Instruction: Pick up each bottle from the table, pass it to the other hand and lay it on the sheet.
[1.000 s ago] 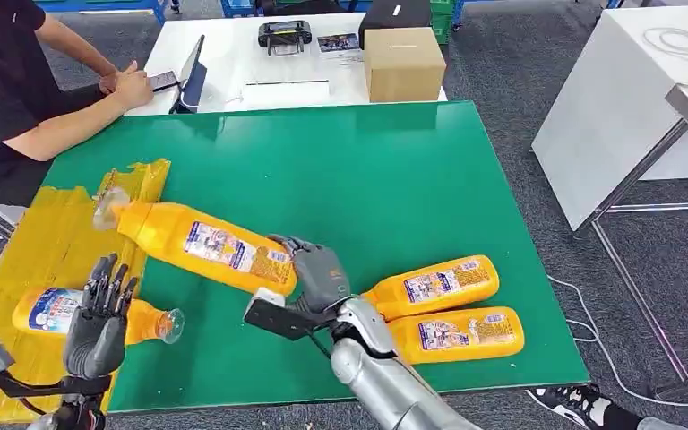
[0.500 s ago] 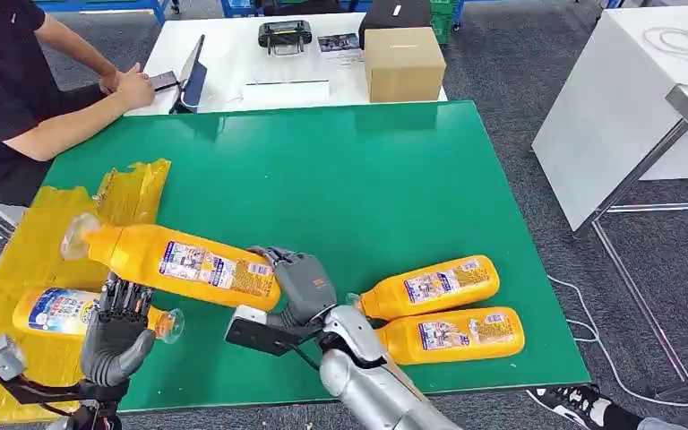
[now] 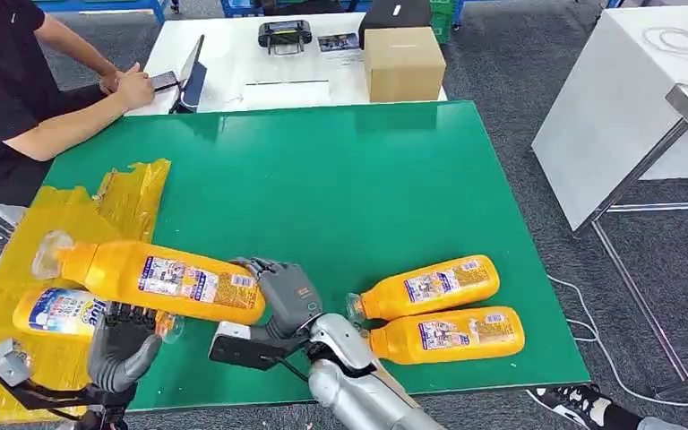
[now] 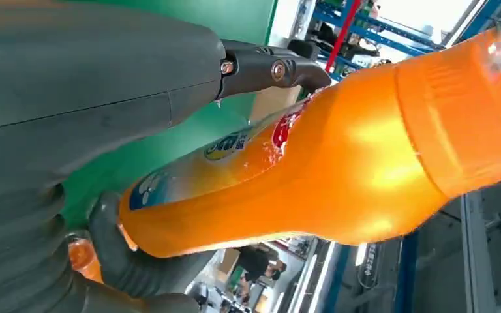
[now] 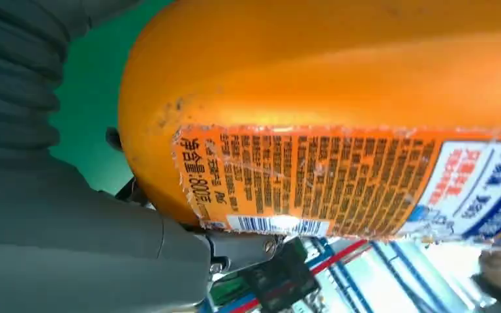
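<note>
Head view shows the right hand (image 3: pixel 285 296) wrapped around the base end of a large orange bottle (image 3: pixel 157 276), holding it off the table, nearly level, with its clear cap pointing out over the yellow sheet (image 3: pixel 45 242). The left hand (image 3: pixel 121 340) is raised just beneath the bottle's middle, its fingers (image 3: pixel 130 315) pointing up toward the underside; from this angle it is not clear whether they touch it. In the left wrist view, the orange bottle (image 4: pixel 339 156) lies across the left hand (image 4: pixel 104 130), with a dark fingertip (image 4: pixel 280 68) curving over one side and the thumb (image 4: pixel 137 267) under the other, but the hand is spread open; the fingers are not closed around it. In the right wrist view, the bottle's label (image 5: pixel 339 182) sits right against the right hand's grey cover (image 5: pixel 72 241), the fingers closed on it.

A second orange bottle with a blue label (image 3: pixel 63 312) lies on the yellow sheet, partly behind the left hand. Two more orange bottles (image 3: pixel 425 287) (image 3: pixel 448 334) lie side by side on the green table (image 3: pixel 367 179) to the right of the right arm, caps pointing left. A person (image 3: pixel 18 90) sits at the far left by a white table (image 3: pixel 260 63) carrying a cardboard box (image 3: pixel 403 63).
</note>
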`<act>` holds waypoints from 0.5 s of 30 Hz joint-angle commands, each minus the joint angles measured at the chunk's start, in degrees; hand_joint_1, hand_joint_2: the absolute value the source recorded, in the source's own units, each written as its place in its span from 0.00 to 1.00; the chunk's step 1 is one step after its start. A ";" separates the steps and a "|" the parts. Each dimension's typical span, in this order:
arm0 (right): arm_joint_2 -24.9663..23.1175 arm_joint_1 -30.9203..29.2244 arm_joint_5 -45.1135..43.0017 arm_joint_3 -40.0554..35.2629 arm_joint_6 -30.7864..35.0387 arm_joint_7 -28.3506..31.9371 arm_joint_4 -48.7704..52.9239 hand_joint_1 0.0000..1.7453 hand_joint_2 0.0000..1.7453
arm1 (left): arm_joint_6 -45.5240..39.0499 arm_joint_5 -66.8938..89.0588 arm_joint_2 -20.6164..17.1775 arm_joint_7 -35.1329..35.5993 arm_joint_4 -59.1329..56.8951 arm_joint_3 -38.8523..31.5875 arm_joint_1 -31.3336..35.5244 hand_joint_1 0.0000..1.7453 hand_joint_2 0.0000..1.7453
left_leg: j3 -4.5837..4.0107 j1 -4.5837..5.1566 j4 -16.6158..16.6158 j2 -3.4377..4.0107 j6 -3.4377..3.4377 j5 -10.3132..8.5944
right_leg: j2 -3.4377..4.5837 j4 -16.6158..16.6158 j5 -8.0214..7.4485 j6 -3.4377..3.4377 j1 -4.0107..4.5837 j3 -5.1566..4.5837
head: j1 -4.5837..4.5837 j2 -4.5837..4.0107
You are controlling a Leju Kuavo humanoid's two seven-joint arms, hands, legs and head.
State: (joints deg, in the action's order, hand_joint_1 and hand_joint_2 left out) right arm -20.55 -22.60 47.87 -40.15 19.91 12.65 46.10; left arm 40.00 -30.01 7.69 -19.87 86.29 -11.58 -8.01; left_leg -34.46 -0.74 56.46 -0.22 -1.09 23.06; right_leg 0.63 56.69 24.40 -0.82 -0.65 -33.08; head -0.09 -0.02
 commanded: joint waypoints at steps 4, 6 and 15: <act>0.55 -0.66 -9.65 -22.22 -0.17 -3.85 -3.41 1.00 1.00 | -1.88 1.87 0.78 -1.51 -0.69 1.78 0.52 0.00 1.00 | 0.32 -0.08 -0.04 0.03 0.06 0.19 | -0.05 -0.14 0.15 0.04 0.10 0.39 | -0.04 0.00; 0.55 -0.47 -10.40 -23.87 -0.46 -4.14 -3.39 1.00 1.00 | -2.16 1.87 1.04 -1.66 -0.48 1.51 0.56 0.00 1.00 | 0.32 -0.05 -0.06 0.01 0.06 0.18 | -0.08 -0.14 0.16 0.04 0.08 0.36 | -0.02 0.00; 0.55 -0.60 -12.38 -25.69 -0.99 -4.67 -4.20 1.00 1.00 | -3.62 3.08 1.47 -1.65 -0.09 1.14 0.68 0.00 1.00 | 0.21 -0.06 -0.06 -0.12 0.07 0.12 | -0.20 -0.16 0.14 0.02 0.08 0.30 | -0.04 0.00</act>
State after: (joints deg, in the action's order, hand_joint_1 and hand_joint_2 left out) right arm -19.96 -23.65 35.84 -59.74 19.71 7.69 45.22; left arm 37.22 -28.15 8.48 -21.84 86.99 -10.71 -9.21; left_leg -34.52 -0.75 56.46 -0.21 -1.09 23.07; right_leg 0.62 56.69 24.40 -0.81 -0.65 -33.16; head -0.13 -0.02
